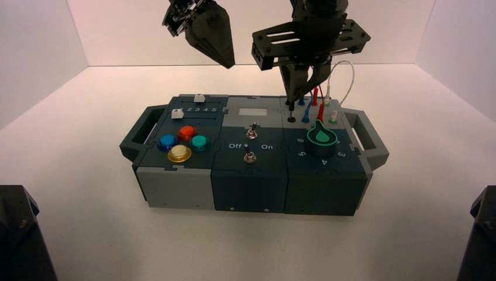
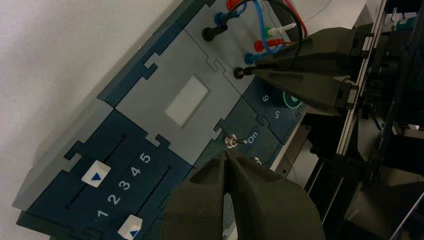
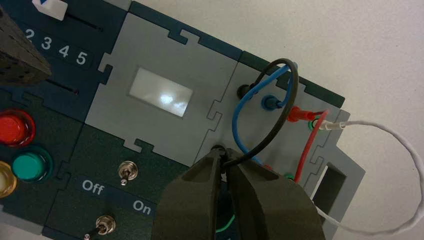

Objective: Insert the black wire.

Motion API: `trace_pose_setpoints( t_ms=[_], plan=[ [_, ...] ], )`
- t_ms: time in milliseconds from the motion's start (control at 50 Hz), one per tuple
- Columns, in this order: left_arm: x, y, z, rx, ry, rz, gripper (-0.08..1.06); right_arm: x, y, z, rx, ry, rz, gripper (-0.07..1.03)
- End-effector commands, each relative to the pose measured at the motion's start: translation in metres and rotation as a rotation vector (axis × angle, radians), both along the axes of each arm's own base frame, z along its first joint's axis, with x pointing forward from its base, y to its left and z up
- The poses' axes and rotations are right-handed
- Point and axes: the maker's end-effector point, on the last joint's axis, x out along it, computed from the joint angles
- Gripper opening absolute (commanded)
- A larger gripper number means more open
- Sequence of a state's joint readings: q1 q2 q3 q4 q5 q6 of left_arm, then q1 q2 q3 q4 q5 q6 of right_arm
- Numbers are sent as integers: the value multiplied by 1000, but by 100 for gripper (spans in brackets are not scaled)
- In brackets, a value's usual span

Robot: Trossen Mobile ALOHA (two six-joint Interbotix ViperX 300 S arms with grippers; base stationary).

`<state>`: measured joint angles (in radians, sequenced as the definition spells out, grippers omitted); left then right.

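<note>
The thin black looped cable [image 3: 276, 130] has one plug in the grey panel's far black socket [image 3: 244, 92], the other right at the near black socket [image 2: 239, 73]. The right gripper [image 3: 223, 159] is pinched on that near end. The left gripper [image 2: 226, 156] is closed, hanging above the box's left half.

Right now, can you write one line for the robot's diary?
right gripper: pinching black wire at near socket | far plug: in socket | left gripper: idle above box
</note>
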<state>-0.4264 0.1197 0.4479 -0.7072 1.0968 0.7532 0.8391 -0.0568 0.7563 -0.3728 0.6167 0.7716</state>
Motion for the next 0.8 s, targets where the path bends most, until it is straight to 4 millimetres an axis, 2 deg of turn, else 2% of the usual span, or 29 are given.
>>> trace_pose_setpoints(
  t_ms=[20,440,800],
  plan=[
    [7,-3,12,-21,-35,-2,-3,2,1,7,16,-13,-6,-2],
    [7,-3,13,-22,-35,-8,-3,1,0,15,33,-21,-12,-2],
    [6,-3,13,-21,-33,-9,-3,2,1,9,21,-10,-12,-2]
  ],
)
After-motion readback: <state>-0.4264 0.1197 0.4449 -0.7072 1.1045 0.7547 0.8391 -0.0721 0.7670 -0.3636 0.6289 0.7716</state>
